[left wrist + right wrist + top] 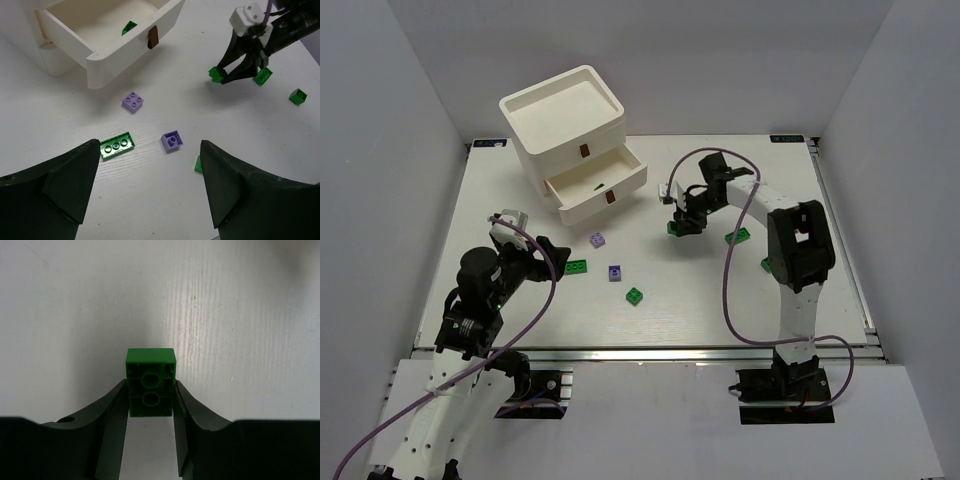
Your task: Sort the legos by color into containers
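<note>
right pincer [150, 391] angled down — seemingly clasping green lego [150, 371]

1. The far left of the desk [700, 320] is taken up by the drawer unit [570, 125]. One drawer [585, 207] is pulled out toward the middle and can be entered from above.
2. A bare lane is left between that drawer and the right hand [679, 226], which is closed about a green brick [673, 230].
3. The middle is dotted with low obstacles: the far purple brick [597, 240], the near purple brick [615, 272], the flat green brick [576, 266] and the small green brick [635, 295].
</note>
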Tool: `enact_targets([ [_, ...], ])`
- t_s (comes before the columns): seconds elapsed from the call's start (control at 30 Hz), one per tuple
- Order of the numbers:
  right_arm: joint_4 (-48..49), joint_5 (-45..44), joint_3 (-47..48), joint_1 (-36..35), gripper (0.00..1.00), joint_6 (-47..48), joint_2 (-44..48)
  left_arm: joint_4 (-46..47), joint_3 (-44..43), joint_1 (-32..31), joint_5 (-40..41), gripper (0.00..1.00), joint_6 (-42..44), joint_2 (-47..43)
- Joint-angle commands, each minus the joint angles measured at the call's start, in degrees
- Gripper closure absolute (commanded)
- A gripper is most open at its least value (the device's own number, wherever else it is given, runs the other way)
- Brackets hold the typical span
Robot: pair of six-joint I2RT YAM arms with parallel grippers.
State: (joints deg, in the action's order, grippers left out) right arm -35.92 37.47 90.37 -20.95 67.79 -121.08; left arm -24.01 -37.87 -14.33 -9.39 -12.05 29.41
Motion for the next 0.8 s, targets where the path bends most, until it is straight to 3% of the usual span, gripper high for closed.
enact_targets([
  [0.0,-3.1,5.7,-0.4,-1.5,0.98,-4.6,12.2,-0.2,0.4,0.4,0.2,0.09,-0.2,0.2],
  [0.23,11.8,-0.5,1.1,-11.5,0.97,-24.3,19.9,-0.3,0.5,0.4,0.1,0.09,-0.2,1.4],
  [0.53,21.2,-18.6,23.0,-19.9,0.95,-31.5,3.7,-1.0,0.4,0.4,1.7,0.09,-0.3,2.7],
  [0.77,27.0,-24.0,28.3,-21.2,0.83,-31.5,-4.0,-1.0,0.4,0.4,1.7,0.09,-0.4,3.5],
])
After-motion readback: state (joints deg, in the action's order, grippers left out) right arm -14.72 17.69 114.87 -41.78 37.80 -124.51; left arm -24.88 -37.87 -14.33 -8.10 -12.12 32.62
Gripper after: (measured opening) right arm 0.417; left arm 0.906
